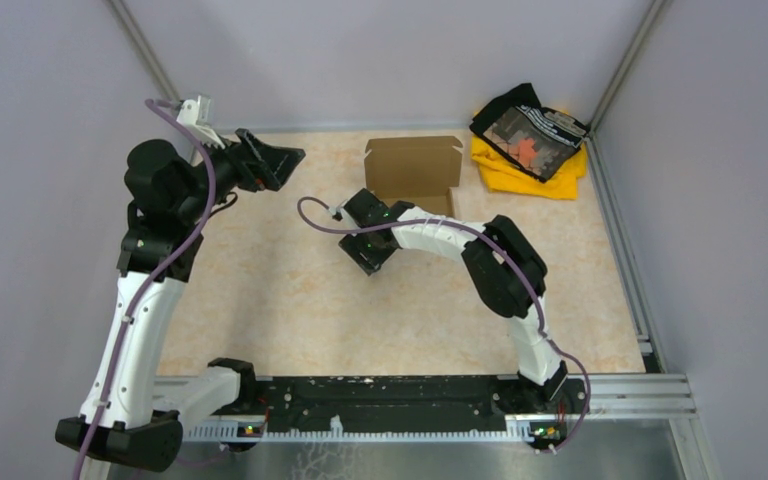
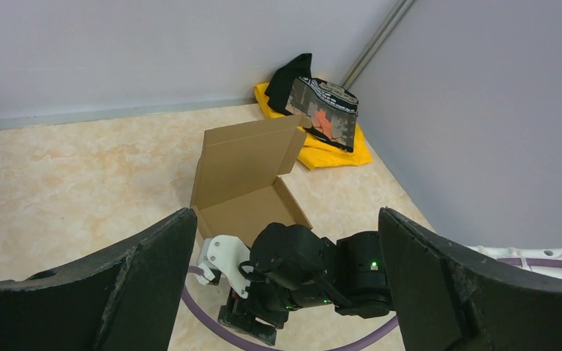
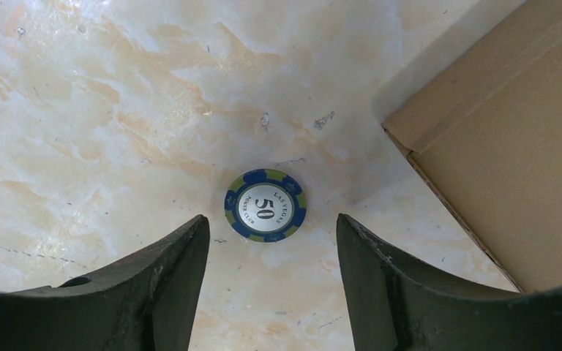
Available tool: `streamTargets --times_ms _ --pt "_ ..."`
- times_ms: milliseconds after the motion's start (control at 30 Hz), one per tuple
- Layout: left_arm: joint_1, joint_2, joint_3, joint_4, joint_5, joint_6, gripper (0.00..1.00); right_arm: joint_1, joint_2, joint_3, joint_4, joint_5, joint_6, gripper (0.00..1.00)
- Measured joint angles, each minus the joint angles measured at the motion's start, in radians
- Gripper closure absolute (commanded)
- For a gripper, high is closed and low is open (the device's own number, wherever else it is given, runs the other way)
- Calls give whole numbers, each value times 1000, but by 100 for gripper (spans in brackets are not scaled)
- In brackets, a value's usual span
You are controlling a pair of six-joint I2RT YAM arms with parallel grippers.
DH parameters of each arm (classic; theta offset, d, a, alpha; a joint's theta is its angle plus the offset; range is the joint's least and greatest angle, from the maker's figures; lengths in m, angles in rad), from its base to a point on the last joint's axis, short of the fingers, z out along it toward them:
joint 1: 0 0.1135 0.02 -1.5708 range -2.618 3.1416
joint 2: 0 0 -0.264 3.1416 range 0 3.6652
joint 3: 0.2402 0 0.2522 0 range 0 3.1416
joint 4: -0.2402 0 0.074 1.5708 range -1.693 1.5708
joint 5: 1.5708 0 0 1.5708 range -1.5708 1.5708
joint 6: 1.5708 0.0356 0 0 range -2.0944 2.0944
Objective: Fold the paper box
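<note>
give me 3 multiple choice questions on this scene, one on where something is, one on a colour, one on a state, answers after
1. Where does the cloth pile lie on the table?
A. far right corner
B. near left corner
C. dead centre

2. What colours ring the poker chip?
A. red and black
B. blue and green
C. plain yellow

3. How is the lid of the box?
A. folded shut
C. torn off and lying apart
B. standing up, open

Answers:
1. A: the top view shows the pile against the far wall, beside the right wall.
2. B: the right wrist view shows a blue rim with green patches around a white middle marked 50.
3. B: the left wrist view shows the lid upright behind the open tray.
</note>
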Motion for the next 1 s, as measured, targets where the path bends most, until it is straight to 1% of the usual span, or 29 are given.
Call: streamTargets --times_ms 167,367,567,633,900,1000 --pt "0 -2 0 0 -2 0 1 0 8 0 0 0 0 32" --pt "0 -2 0 0 -2 0 1 0 24 2 18 0 -5 32" --pt "0 -2 0 0 -3 3 1 0 38 22 26 -1 -7 44" --pt "0 -2 0 0 -5 3 1 0 41 24 28 -2 -8 47" --pt "0 -2 0 0 -6 4 1 3 41 24 29 -2 -7 46" --pt "0 -2 0 0 -6 4 1 4 41 23 29 -2 -7 48"
